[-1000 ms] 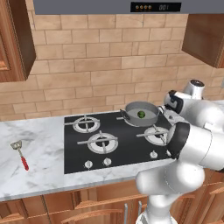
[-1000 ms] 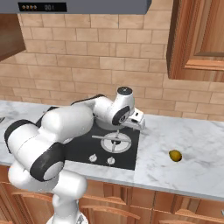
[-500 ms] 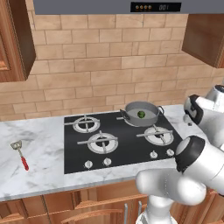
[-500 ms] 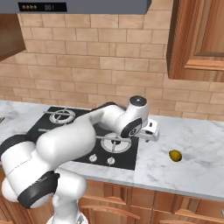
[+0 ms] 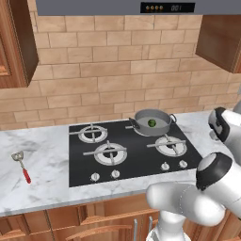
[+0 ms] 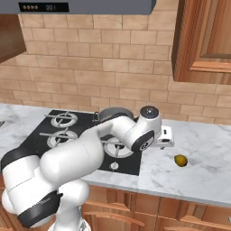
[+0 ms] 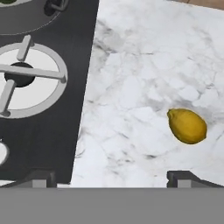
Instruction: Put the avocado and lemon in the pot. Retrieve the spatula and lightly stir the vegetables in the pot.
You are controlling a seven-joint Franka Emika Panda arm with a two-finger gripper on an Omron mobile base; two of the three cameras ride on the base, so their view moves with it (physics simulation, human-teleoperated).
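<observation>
I see a yellow lemon [image 7: 187, 126] on white grey-veined marble [image 7: 144, 78] ahead of my gripper [image 7: 111, 179]; black hob [image 7: 48, 109] (silvery burner rings) beside it.

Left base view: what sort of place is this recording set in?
A rendered home kitchen. A black four-burner gas hob sits in a marble counter under a range hood, with a brick backsplash and wooden cabinets on both sides.

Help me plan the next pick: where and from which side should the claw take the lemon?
Grip the lemon across its plump middle, coming straight down from above. It lies on its side on the bare marble counter, pointed ends along the surface, nothing beside it. The open claw should probably straddle the short axis.
</observation>
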